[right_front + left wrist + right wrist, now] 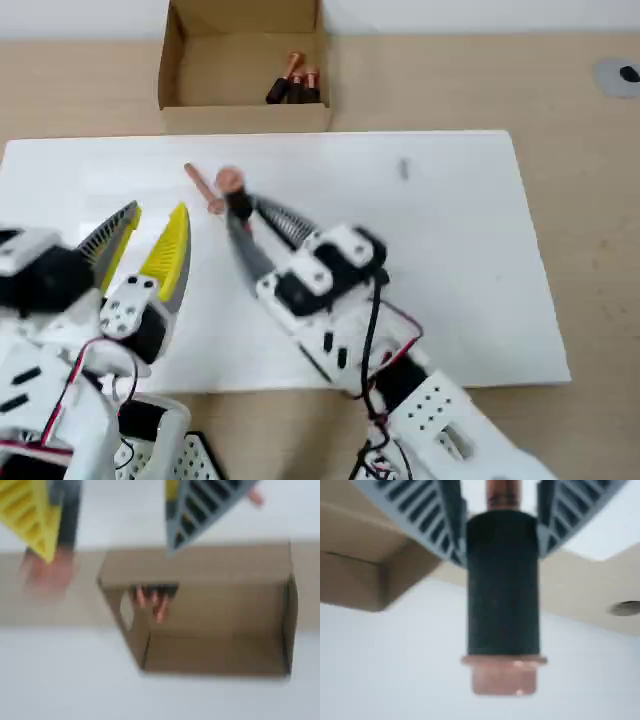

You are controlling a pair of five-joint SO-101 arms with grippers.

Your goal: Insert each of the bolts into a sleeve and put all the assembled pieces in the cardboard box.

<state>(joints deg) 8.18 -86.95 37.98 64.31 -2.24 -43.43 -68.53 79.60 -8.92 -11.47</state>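
**Sleeved bolt clamped in the right gripper, near the box**

A black sleeve [502, 585] with a copper bolt [502, 676] through it sits between the two grey fingers of the right gripper [240, 210]. The jaws are closed against the sleeve's sides. The bolt's flanged head sticks out of the sleeve's far end, and its shaft shows at the other end, between the fingers. In the high view this piece is over the far-left part of the white sheet [450, 250].

Just beside it a loose bolt [203, 188] lies bare on the sheet, at a slant.

Beyond the sheet's far edge the cardboard box [172, 60] stands on the tan table [580, 180], open side up. Several assembled pieces [295, 85] lie bunched against its near wall, right of the middle.

The left gripper [158, 208], with one yellow finger and one grey, is to the left of the right gripper and nearer the arms' bases. Its jaws are spread wide with nothing between them, and they point toward the box.
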